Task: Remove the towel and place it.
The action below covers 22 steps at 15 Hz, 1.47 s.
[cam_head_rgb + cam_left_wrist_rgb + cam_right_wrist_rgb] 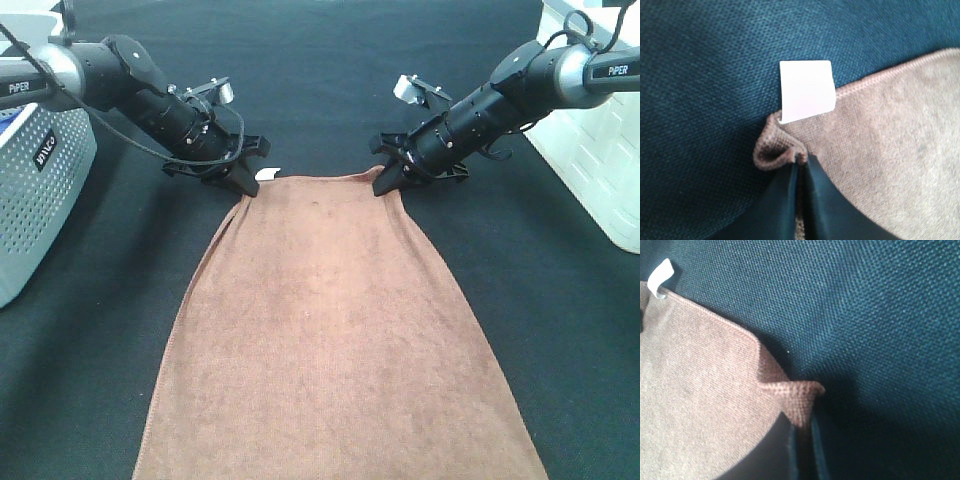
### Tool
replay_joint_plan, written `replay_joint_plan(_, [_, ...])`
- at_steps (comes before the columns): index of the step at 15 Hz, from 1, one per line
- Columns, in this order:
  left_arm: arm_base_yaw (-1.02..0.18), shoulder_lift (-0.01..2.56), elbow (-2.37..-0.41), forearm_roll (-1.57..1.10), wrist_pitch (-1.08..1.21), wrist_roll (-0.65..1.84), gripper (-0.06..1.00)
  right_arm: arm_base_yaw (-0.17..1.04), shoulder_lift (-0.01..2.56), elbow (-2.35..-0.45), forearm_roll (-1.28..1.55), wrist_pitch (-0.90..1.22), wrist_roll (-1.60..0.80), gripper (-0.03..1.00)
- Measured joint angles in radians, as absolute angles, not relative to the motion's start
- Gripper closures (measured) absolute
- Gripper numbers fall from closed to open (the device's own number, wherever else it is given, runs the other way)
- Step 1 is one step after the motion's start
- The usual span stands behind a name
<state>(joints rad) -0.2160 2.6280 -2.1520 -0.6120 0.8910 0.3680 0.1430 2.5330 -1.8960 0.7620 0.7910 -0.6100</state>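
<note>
Towel: the brown towel (330,330) lies spread flat on the black tabletop (320,70); its far short edge spans the gap between the two hands; its near end runs out of the overhead picture.
Left hand: the left hand (245,187) is down at the far left corner of the towel, fingers together and clamped on the cloth.
Right hand: the right hand (385,183) is down at the far right corner, fingers together and pinching that corner.
Tag: a small white tag (268,175) sits on the far edge, just beside the left hand.
Overhead view only: both arms slope down from the outer sides to the towel's corners; a grey perforated basket (40,200) stands at the left edge of the tabletop; a white box (600,170) stands at the right edge; both are well apart from the towel.
Left wrist view only: the corner is bunched into a small rolled fold at the fingertips (815,175); the stitched hem shows clearly; the tag (806,90) stands up from the hem, blank on the visible face.
Right wrist view only: the corner is drawn up into a peaked fold above the dark fingers (815,450); the hem curves away toward the tag (661,276), seen small at the far corner.
</note>
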Motion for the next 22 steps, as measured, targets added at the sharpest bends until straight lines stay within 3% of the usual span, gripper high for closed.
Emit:
replay_joint_plan(5, [-0.219, 2.629, -2.192, -0.569, 0.921, 0.372, 0.93, 0.15, 2.537, -1.911, 0.768, 0.763, -0.61, 0.97])
replay_joint_plan(11, [-0.219, 2.639, -2.396, -0.488, 0.938, 0.372, 0.94, 0.158, 2.574, -2.132, 0.669, 0.707, -0.611, 0.97])
replay_joint_plan(22, [-0.229, 2.666, -2.404, -0.459, 0.544, 0.372, 0.94, 0.158, 2.582, -2.178, 0.626, 0.36, -0.615, 0.97])
